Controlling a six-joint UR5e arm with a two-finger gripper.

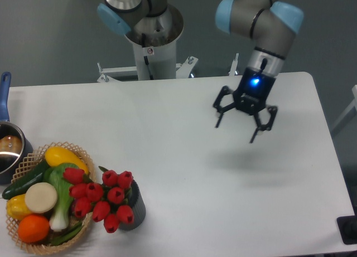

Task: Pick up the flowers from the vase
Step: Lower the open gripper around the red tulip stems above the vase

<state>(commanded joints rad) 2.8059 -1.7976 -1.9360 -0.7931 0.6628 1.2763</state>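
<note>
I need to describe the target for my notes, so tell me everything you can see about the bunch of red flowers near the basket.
The flowers are a tight bunch of about nine red tulip buds, closed and glossy, plastic-looking, with bits of green leaf showing. They stand in a short dark grey vase near the table's front left, spilling wider than its mouth and leaning left over the rim of the wicker basket. Nothing grips them; the gripper hangs far off to the right, open.

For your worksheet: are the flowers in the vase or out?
In. The flowers sit in the vase; the gripper is far off, empty.
</note>
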